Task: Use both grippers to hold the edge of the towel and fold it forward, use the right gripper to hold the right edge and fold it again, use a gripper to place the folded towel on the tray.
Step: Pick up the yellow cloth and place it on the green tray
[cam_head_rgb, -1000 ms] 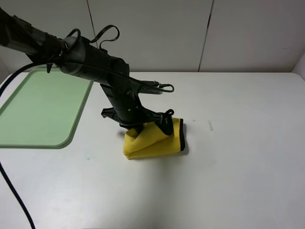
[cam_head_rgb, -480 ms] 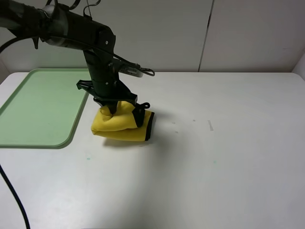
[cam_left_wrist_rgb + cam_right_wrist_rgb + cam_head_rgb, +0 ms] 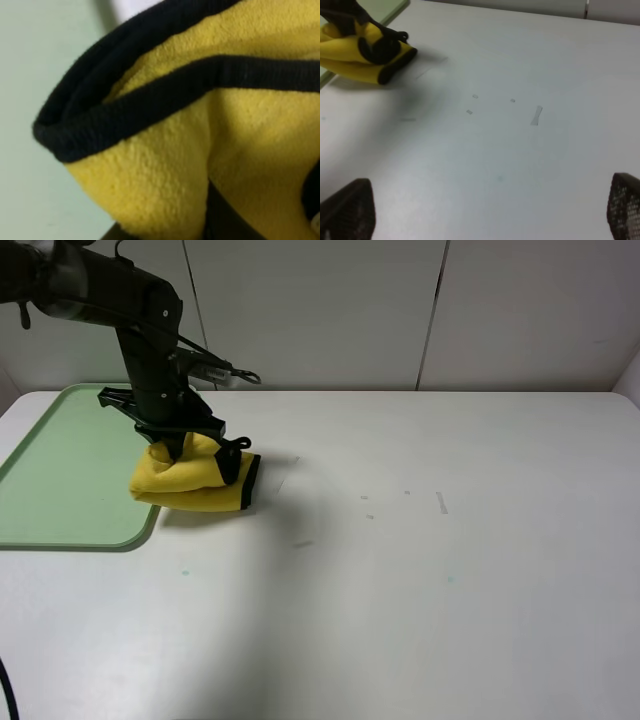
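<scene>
One arm bent down — claw [image 3: 200, 452] pinching towel [image 3: 190, 483].

The black sleeved left arm [image 3: 90, 285] reached in from the upper left of the high view and bent sharply downward at the wrist. Its black pincer left gripper [image 3: 190, 452] pointed down, jaws pinched nearly together on bunched yellow plush cloth [image 3: 185, 480]. The black right gripper [image 3: 490, 210] stood with its textured fingertips [image 3: 347, 210] spread wide apart, holding nothing.
</scene>
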Action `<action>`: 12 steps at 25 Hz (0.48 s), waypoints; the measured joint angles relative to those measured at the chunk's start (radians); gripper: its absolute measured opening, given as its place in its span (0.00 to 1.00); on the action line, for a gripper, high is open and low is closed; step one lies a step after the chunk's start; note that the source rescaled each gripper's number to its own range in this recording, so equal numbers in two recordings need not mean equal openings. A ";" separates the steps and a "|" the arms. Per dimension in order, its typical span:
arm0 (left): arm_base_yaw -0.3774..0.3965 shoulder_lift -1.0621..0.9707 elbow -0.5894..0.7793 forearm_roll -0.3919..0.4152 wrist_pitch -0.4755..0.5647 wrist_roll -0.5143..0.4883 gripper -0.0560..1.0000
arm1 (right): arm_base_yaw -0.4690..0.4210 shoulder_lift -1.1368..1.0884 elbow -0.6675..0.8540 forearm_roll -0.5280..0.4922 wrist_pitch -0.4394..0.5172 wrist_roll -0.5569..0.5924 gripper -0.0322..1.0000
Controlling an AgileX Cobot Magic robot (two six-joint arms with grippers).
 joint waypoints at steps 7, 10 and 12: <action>0.105 0.000 0.000 0.052 0.030 0.011 0.16 | 0.000 0.000 0.000 0.000 0.000 0.000 1.00; 0.147 0.000 0.000 0.054 0.031 0.015 0.16 | 0.000 0.000 0.000 0.000 0.000 0.000 1.00; 0.174 0.000 0.000 0.055 0.031 0.015 0.16 | 0.000 0.000 0.000 0.000 0.000 0.000 1.00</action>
